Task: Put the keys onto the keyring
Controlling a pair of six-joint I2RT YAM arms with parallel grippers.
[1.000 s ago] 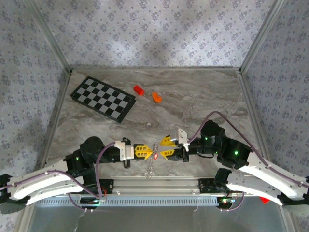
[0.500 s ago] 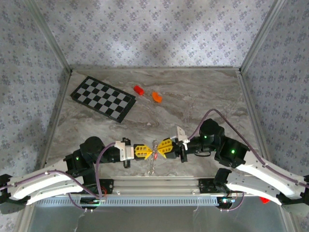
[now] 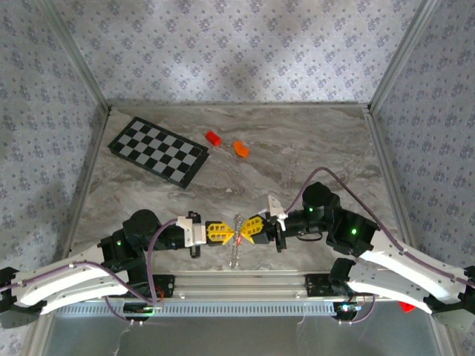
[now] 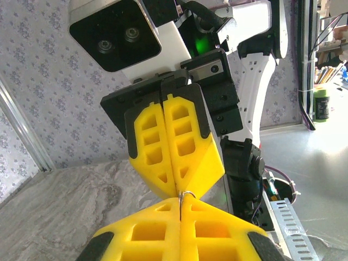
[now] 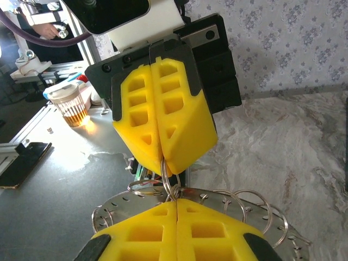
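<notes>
left hand (image 3: 231, 234): clenched on the keyring (image 3: 234, 254) | right hand (image 3: 244, 235): clenched, tip to tip with the left, pinching the same wire | keyring: between both hands at the near edge of the worktop (image 3: 312, 148), loose coils hanging below the tips | checkered board (image 3: 157, 151): far left, well apart

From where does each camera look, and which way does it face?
Top external: above, behind the arm bases, looking down on the grey marbled table; both arms show.
Left wrist: on the left arm, facing rightwards; own yellow left jaws below, right jaws opposite.
Right wrist: on the right arm, facing leftwards; own jaws below, left jaws opposite.
Shared: both wrist views show the thin silvery metal keyring between shut jaws.
</notes>
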